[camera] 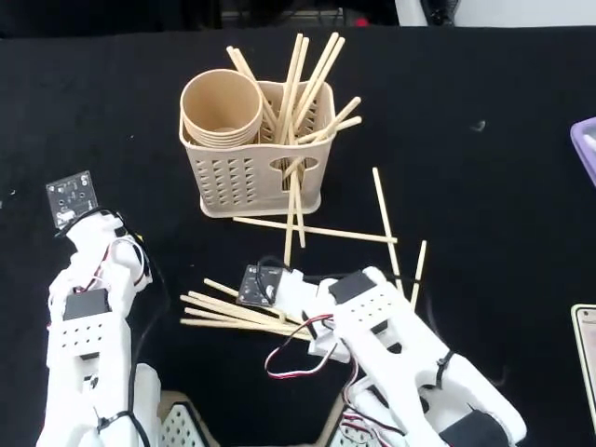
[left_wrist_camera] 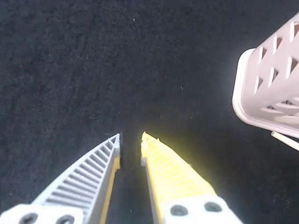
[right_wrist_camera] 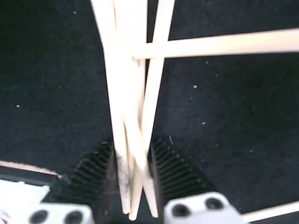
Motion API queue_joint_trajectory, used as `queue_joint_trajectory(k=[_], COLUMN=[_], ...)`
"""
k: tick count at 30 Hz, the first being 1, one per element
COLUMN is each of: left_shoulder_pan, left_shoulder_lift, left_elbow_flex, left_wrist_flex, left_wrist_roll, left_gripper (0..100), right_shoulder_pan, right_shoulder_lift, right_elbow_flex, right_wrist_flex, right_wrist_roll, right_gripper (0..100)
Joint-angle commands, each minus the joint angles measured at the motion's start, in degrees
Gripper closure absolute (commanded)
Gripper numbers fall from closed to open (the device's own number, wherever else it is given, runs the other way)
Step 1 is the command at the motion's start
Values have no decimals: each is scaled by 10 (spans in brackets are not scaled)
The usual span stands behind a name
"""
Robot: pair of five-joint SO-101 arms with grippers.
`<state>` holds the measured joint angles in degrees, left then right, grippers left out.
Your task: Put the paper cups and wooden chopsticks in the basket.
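- Basket (camera: 247,182): pale and perforated, stood upright on the black desk (camera: 484,233).
- Cups (camera: 222,107): nested in one stack and set inside the basket at one end.
- Upright chopsticks (camera: 312,79): stood tilted inside the basket, beside the cups, with their tips fanned above the rim.
- Loose chopsticks (camera: 317,230): scattered on the desk in front of the basket. One is leant against its front wall.
- Bundle (camera: 233,312): several chopsticks lying together on the desk, in front of the basket and nearer to the robot than the loose ones.
- Right gripper (right_wrist_camera: 132,144): fingers (right_wrist_camera: 175,170) are pinched on one end of the bundle.
- Left gripper (left_wrist_camera: 131,136): fingers (left_wrist_camera: 161,161) are almost pressed together, nothing is held between them, and the gripper is held over bare desk beside a basket corner.
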<state>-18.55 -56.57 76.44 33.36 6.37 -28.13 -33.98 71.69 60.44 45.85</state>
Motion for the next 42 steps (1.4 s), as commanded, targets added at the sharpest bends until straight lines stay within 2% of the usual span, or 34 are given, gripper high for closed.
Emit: queue_joint_trajectory(k=[1, 5, 12, 17, 23, 26, 30, 32, 37, 42], left_shoulder_pan=[-5, -5, -5, -5, -5, -5, -5, -4, -5, -15], left_shoulder_lift=[-13, -13, -13, -13, -13, -13, -13, -13, -13, -13], left_elbow_flex=[-7, -6, -6, -6, -6, -6, -7, -7, -5, -7], left_wrist_flex=[-10, -10, -10, -10, -10, -10, -10, -10, -10, -10], left_wrist_roll=[5, 5, 5, 5, 5, 5, 5, 5, 5, 5], left_gripper=[916, 916, 916, 916, 916, 916, 916, 916, 916, 916], right_shoulder_pan=[-11, -2, 120, 152, 151, 152, 120, 71, -49, -60], right_shoulder_lift=[-38, -109, -226, -252, -255, -255, -251, -250, -217, -127], right_elbow_flex=[0, -7, -32, -42, -44, -65, -109, -96, -12, 15], right_wrist_flex=[40, 125, 181, 185, 176, 167, 142, 127, 87, 9], right_wrist_roll=[8, 58, 148, 152, 149, 144, 39, -2, -13, -13], right_gripper=[988, 988, 987, 967, 770, 807, 822, 810, 789, 773])
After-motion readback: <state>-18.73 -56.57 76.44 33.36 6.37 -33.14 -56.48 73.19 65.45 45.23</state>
